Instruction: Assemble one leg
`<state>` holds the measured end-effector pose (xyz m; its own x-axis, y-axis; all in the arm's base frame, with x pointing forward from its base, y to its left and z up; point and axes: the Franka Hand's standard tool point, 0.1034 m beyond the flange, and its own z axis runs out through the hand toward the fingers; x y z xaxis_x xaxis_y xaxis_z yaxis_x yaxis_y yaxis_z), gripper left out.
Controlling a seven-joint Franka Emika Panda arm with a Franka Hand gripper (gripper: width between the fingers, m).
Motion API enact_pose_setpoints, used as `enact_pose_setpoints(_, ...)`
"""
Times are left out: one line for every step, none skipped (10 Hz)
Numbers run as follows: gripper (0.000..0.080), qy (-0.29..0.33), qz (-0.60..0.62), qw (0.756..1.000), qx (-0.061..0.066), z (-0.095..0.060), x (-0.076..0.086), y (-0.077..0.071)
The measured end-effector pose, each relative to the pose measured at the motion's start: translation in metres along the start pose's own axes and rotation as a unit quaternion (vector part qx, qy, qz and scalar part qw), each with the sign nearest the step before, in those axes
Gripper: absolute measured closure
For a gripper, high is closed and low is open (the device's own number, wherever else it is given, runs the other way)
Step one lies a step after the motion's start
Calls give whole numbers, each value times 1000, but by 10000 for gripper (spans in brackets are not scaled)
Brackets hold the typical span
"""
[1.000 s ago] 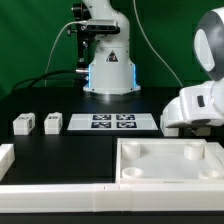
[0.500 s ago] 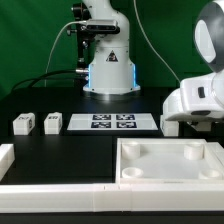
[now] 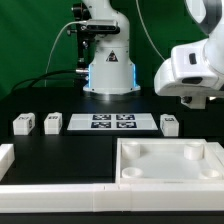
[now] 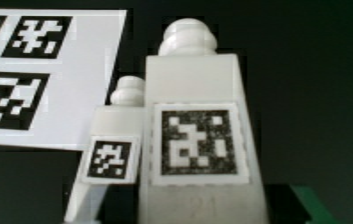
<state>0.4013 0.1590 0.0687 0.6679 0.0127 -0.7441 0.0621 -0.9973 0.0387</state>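
**Exterior view.** The arm (image 3: 195, 68) hangs high at the exterior view's right, its bulky white housing above the desk (image 3: 60, 145). The fingers do not show here, so their opening cannot be told from this view. Below the housing and apart from it, a leg (image 3: 169, 124) sits on the desk just beside the marker board (image 3: 112, 122), on the board's right in this view. Nothing touches this leg. The left legs (image 3: 52, 122) stand in a row on the other side of the board. The tray (image 3: 170, 172) lies in front, nearer the camera, with round sockets in its corners. A white rail (image 3: 50, 190) runs along the front edge.

**Wrist view.** A near leg (image 4: 199, 130) fills the middle of the frame, its tag facing the camera and its stepped peg at the end away from the camera. A far leg (image 4: 111, 148) appears smaller and close beside it, also tag-up. The marker board (image 4: 31, 70) lies past the far leg. A dark finger shows against each side of the near leg. The fingers hold the near leg and stand partly open. The far leg is the leg seen from outside.
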Motion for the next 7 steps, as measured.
enact_pose_setpoints(506,-2,0,1000,0,2,1,0)
enact_pose_setpoints(506,45,-1,999,6,-4,11,-3)
enact_pose_setpoints(506,115,-2,993,15,-8,15,-6)
enact_pose_setpoints(506,168,-3,986,20,-8,11,-5)
enact_pose_setpoints(506,199,-7,980,22,-15,7,1)
enact_pose_setpoints(506,248,1,968,32,-34,8,8)
enact_pose_setpoints(506,279,12,959,37,-47,4,15)
